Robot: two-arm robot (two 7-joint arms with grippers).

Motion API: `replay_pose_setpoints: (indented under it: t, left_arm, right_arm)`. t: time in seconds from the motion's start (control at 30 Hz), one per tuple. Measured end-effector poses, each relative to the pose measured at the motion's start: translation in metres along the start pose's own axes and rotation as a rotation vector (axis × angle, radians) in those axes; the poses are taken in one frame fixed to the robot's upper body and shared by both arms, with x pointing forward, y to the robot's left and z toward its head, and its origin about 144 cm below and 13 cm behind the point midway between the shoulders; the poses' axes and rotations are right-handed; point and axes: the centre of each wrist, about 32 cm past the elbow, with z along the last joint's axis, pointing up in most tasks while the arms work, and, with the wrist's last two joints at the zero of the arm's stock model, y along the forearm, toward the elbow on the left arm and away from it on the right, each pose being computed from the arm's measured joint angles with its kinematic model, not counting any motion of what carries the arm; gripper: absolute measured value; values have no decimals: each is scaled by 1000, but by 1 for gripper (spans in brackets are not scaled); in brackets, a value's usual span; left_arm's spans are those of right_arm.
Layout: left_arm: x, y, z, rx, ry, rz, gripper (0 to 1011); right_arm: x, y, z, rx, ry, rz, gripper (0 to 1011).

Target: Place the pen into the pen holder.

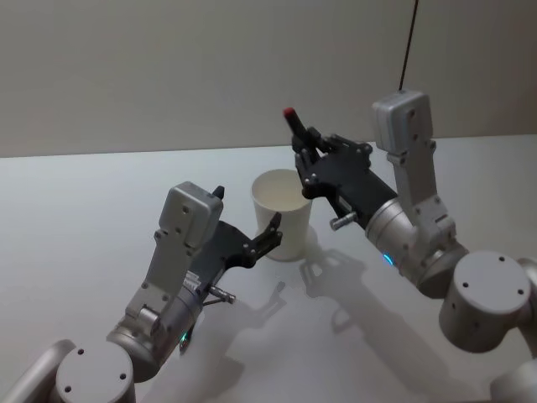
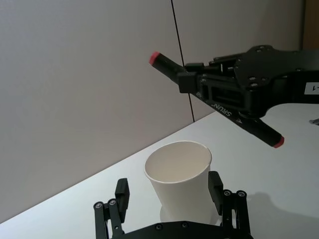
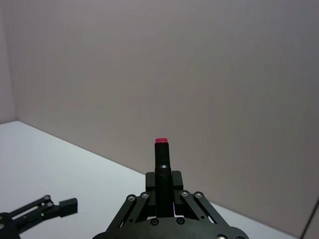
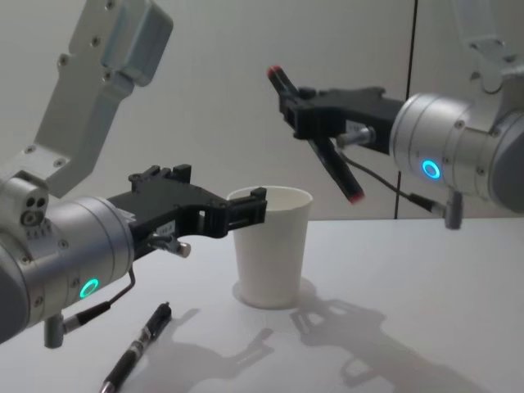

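The pen holder [image 1: 283, 210] is a white paper cup standing upright mid-table, also in the chest view [image 4: 270, 246] and the left wrist view [image 2: 180, 184]. My left gripper [image 1: 279, 232] is near its upper part, open, with one finger [image 2: 122, 193] clear of the wall and the other [image 2: 215, 183] close against it. My right gripper [image 1: 307, 158] is shut on a black pen [image 4: 327, 155] with red ends. It holds the pen tilted in the air, above and just behind the cup rim. The pen's upper red tip [image 3: 161, 141] points up.
A second black pen [image 4: 135, 352] lies on the table near my left arm, in front of the cup. The white table [image 1: 75, 218] is bare on the left. A plain wall and a thin dark cable [image 1: 409, 42] are behind.
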Motion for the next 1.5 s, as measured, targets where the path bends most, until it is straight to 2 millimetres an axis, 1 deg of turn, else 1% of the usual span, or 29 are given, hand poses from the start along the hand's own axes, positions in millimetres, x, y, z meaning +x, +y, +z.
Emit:
replay_pose_setpoints:
  t: [0.3, 0.5, 0.73, 1.1, 1.5]
  left_arm:
    - [0, 0, 0, 0, 0, 0, 1009]
    - [0, 0, 0, 0, 0, 0, 1009]
    - [0, 0, 0, 0, 0, 0, 1009]
    - [0, 0, 0, 0, 0, 0, 1009]
    - [0, 0, 0, 0, 0, 0, 1010]
  right_arm:
    - [11, 8, -2, 130, -60, 112, 172]
    - [23, 19, -5, 235, -114, 182, 172]
    - [35, 32, -8, 303, -157, 211, 172]
    - [46, 46, -16, 323, -177, 216, 172]
    - [49, 63, -29, 295, -135, 238, 172]
